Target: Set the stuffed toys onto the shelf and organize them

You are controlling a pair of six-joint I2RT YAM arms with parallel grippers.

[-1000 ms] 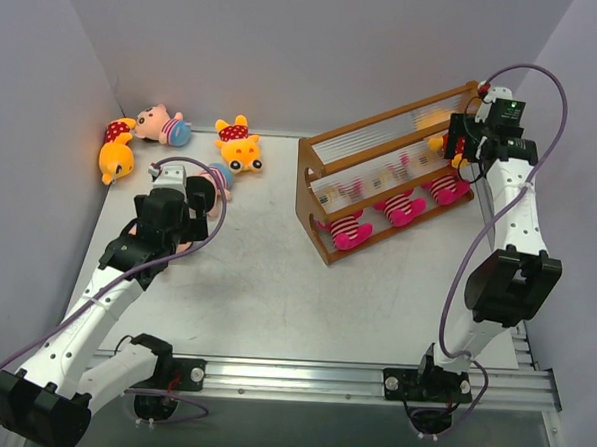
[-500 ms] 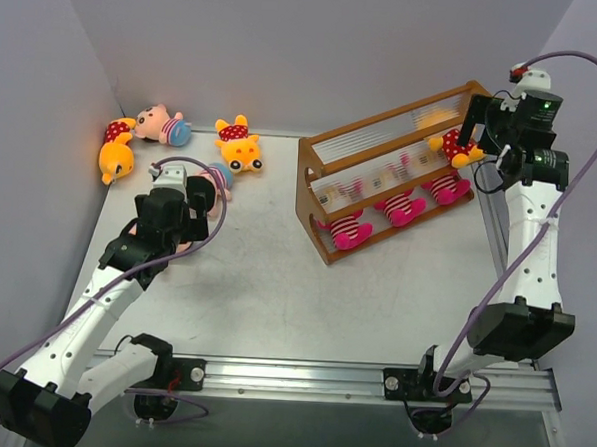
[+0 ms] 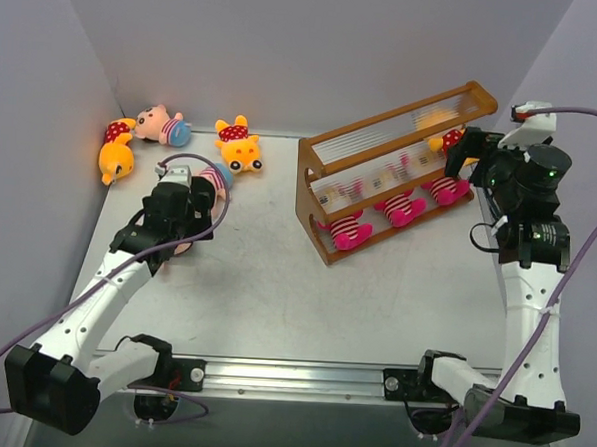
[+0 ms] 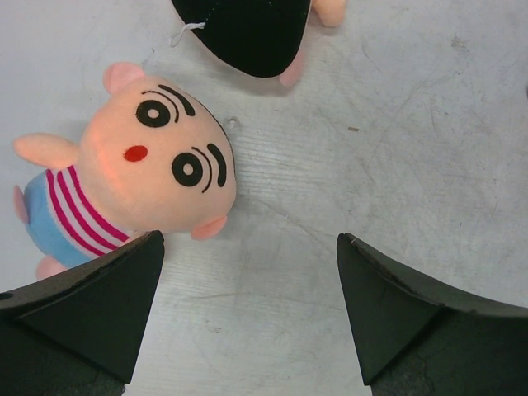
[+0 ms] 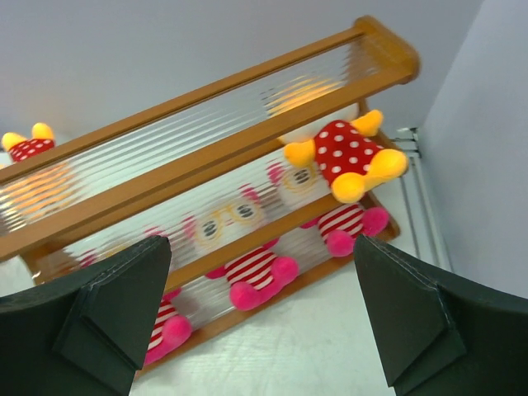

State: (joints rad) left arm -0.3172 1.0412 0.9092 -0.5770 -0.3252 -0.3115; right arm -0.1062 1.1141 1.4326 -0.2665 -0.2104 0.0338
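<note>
My left gripper [image 4: 249, 247] hangs wide open over the peach-faced plush boy in a striped shirt [image 4: 157, 165] lying on the grey table's [image 3: 275, 292] left side, while my right gripper [image 5: 262, 247], jaws spread and empty, faces the orange-brown wooden rack [image 5: 206, 87] by the far right edge, a yellow polka-dotted bear [image 5: 346, 157] perched at its right end.

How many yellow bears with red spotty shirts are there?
3. One yellow plush bear lies in the far left corner, a second bear lies left of the orange-brown wooden shelf, a third bear sits at its middle tier's right end. More may be hidden.
</note>
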